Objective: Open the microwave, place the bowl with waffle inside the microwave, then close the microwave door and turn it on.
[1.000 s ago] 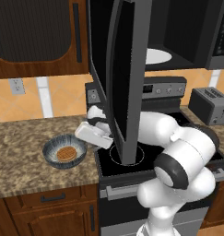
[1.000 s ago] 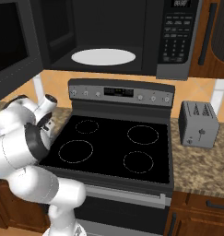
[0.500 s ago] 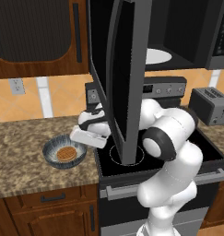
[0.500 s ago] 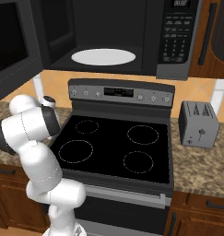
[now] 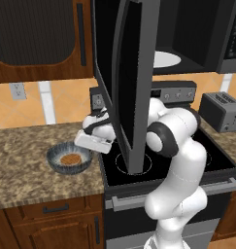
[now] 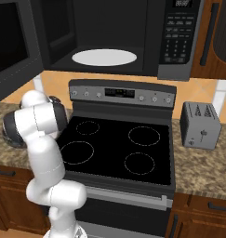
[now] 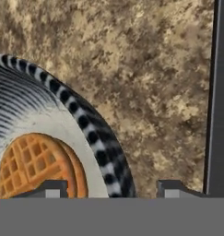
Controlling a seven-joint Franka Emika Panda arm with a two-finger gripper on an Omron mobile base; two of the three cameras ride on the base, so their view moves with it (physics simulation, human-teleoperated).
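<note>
Claw gripping the bowl's rim, starting the pick-up.

On the left, the bowl [image 5: 69,159] sits on the granite table [image 5: 22,160] with the waffle [image 5: 70,159] lying inside it. At its right rim the claw [image 5: 92,142] grips the wall between its fingers; in the hand view they straddle the near rim, one tip above the waffle, the other outside the wall. Further right the door [image 5: 131,82] stands open, and the microwave [image 6: 133,32] shows its white turntable [image 6: 104,57]. Judged step: grasping the bowl. Next it should keep lifting level and clear the door's edge.
</note>
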